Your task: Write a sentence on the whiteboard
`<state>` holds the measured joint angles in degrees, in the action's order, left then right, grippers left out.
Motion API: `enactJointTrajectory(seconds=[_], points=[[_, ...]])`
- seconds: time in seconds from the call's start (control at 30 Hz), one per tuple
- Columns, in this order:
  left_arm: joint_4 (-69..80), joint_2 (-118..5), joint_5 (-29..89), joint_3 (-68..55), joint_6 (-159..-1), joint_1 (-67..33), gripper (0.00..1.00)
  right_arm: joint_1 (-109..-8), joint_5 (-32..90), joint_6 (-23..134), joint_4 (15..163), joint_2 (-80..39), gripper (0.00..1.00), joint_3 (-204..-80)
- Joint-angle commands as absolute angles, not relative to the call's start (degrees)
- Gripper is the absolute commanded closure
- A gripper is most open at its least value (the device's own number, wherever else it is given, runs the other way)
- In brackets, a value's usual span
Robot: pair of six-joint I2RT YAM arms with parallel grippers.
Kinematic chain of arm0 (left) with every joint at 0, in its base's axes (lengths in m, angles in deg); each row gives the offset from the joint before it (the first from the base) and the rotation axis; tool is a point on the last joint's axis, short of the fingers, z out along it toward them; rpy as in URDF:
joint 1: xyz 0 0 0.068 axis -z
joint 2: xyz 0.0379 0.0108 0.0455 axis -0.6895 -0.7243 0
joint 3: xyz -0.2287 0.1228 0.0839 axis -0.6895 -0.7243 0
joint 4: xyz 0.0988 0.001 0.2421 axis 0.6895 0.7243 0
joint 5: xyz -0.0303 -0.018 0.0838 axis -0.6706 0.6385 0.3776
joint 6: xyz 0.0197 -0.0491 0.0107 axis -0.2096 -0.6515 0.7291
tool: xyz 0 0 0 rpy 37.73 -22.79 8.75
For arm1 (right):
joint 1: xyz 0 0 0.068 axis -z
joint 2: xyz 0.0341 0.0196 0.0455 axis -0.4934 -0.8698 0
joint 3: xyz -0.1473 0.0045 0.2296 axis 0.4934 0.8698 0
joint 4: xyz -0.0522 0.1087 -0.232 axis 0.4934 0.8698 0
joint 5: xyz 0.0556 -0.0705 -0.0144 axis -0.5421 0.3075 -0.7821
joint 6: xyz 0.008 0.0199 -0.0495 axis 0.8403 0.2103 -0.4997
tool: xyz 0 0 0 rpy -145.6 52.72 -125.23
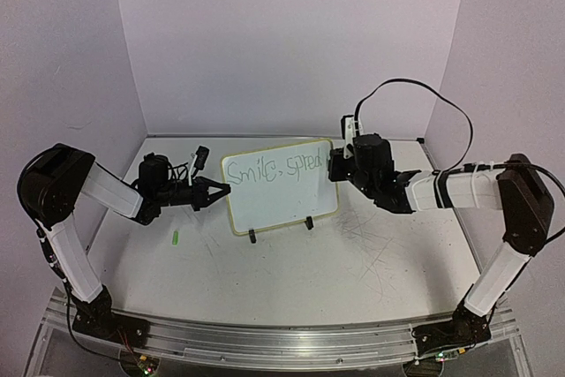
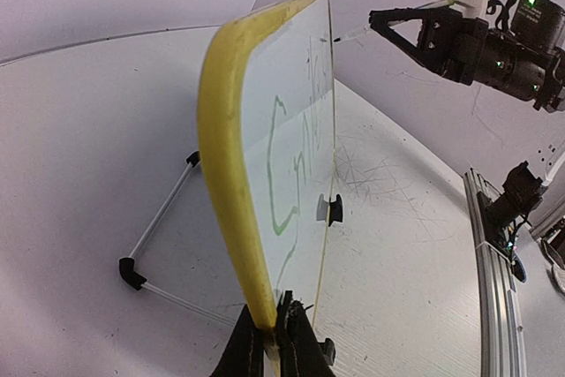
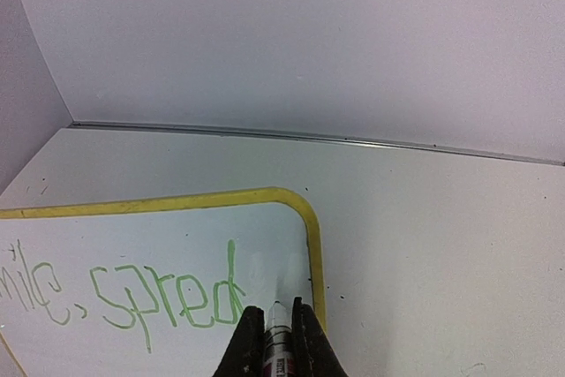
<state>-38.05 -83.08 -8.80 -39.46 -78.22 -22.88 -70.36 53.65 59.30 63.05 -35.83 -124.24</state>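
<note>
The whiteboard stands tilted on its black feet in the middle of the table. Its sentence is light green writing that reads "Smile, spred" along the top line. My left gripper is shut on the board's yellow left edge, pinching it between both fingers. My right gripper is shut on a marker. The marker's tip sits at the board's surface, just right of the last letter and near the top right corner. The left wrist view shows the marker reaching the board's far end.
A small green cap lies on the table, left of the board and in front of my left arm. The board's wire stand props it from behind. White walls close the back and sides. The metal rail runs along the near edge.
</note>
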Motion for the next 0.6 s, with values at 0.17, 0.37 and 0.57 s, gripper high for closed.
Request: enactJointTrajectory(seconds=[0.17,0.37,0.57], points=[[-32.3,-84.2,-3.5,-39.7,-72.0,-23.2,1.0,-70.1,54.9,57.9,62.1,-38.2,1.0,-128.1],[-32.3,-84.2,-3.4,-39.7,-71.9,-23.2,1.0,-70.1,52.3,57.7,62.0,-39.0,1.0,-129.0],[-32.3,-84.1,-3.4,-39.7,-71.9,-23.2,1.0,-70.2,50.7,59.5,62.7,-39.0,1.0,-127.3]])
